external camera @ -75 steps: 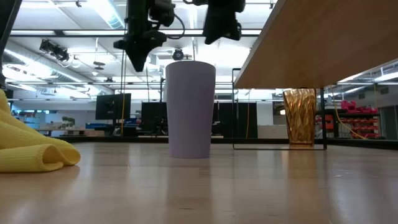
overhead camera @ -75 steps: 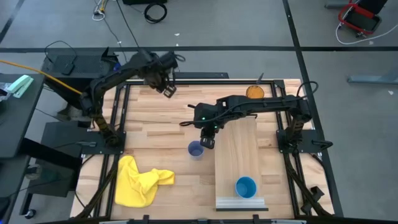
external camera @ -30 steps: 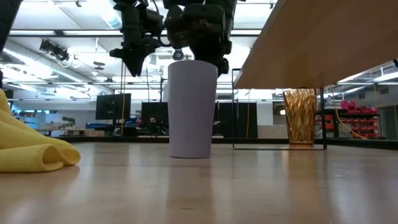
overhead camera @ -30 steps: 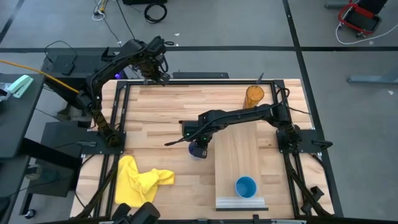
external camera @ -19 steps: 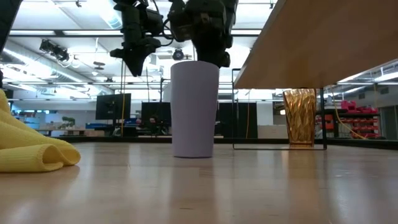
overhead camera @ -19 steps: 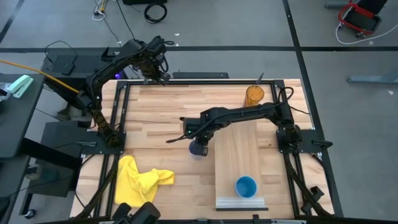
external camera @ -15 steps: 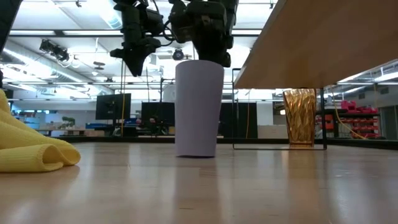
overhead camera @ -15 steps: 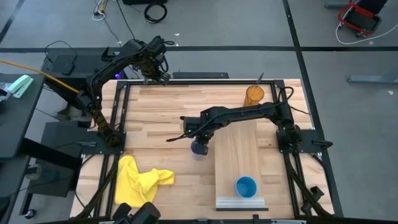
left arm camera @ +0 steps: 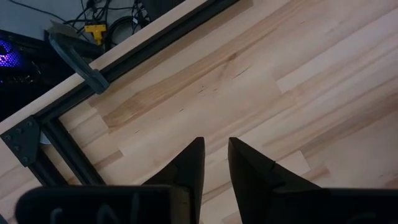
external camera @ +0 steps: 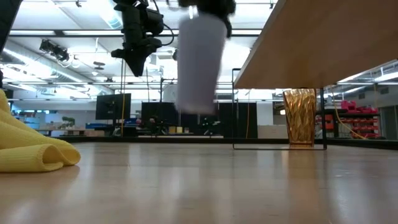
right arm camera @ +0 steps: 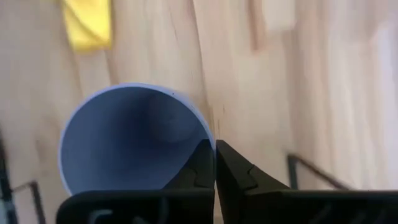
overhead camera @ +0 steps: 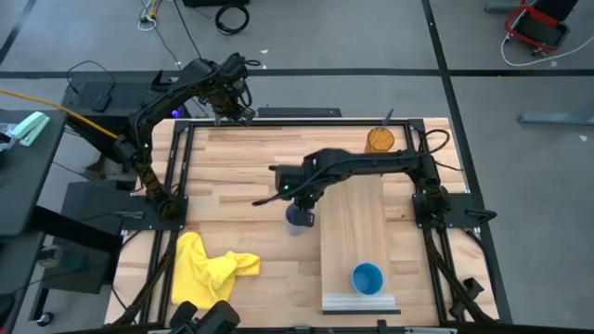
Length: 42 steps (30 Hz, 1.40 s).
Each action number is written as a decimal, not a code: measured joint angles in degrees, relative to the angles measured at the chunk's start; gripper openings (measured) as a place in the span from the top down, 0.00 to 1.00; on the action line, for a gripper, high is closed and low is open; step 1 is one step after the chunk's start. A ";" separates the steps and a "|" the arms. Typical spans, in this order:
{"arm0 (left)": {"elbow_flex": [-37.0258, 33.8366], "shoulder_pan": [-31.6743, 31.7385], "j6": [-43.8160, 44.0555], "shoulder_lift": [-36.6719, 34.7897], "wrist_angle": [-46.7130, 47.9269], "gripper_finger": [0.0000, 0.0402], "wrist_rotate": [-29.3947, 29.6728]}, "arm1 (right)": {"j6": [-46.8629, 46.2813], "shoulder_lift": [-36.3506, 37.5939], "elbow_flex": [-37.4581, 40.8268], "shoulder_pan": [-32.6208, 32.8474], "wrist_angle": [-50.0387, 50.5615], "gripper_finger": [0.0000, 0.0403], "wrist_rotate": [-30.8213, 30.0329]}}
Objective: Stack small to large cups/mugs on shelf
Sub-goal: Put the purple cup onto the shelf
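Right claw [right arm camera: 214, 163]: I have its fingers pinched on the rim of the lavender cup [right arm camera: 134, 140], one inside the wall and one outside. In the low view the cup [external camera: 200, 62] hangs clear of the worktop [external camera: 199, 186], just beside the shelf [overhead camera: 355, 243] edge. To do this lift well, I judge I should keep the pinch firm, hold the cup upright, and raise it above the shelf top before crossing over. Contents: the lavender cup is empty inside. The blue cup [overhead camera: 367, 278] stands on the shelf near its whitish end; it looks empty. The amber tumbler [overhead camera: 380, 139] stands on the worktop by the shelf's far end. Left claw [left arm camera: 214, 163]: idle at the worktop's far edge, fingers narrowly apart, gripping nothing.
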<state>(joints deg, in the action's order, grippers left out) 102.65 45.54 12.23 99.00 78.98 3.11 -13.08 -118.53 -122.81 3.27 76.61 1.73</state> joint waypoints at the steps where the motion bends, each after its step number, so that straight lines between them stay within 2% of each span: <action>1: 0.00 0.00 0.00 0.00 -0.04 0.80 0.01 | 0.07 0.03 -2.50 0.00 0.93 0.99 -0.18; 5: 0.00 0.00 0.00 0.00 -0.02 0.81 0.00 | 0.20 0.33 -12.37 0.02 8.31 0.99 -0.23; 11: 0.00 -0.02 0.00 0.02 -0.79 0.82 0.01 | -0.92 8.37 -9.81 -0.50 13.86 1.00 0.15; 20: 0.01 -0.01 -0.05 0.07 -1.39 0.83 0.00 | -8.73 19.44 -9.03 2.13 13.43 1.00 -1.49; 25: 0.00 0.00 -0.87 0.09 -1.35 0.83 0.00 | -14.37 25.12 -3.73 6.90 13.37 1.00 -3.70; 32: 0.00 -0.01 -0.92 0.09 -1.37 0.84 0.00 | -23.30 32.59 10.31 12.65 13.47 1.00 -7.23; 37: 0.00 -0.02 -0.92 0.09 -1.39 0.84 0.00 | -26.60 34.75 17.25 14.49 13.46 1.00 -8.16; 42: 0.00 0.00 -0.94 0.09 -1.39 0.85 0.00 | -27.32 34.92 20.82 16.14 13.39 1.00 -7.94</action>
<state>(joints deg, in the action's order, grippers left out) 102.65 45.54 11.29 99.09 77.59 3.11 -40.40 -83.62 -101.99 19.41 90.00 -6.22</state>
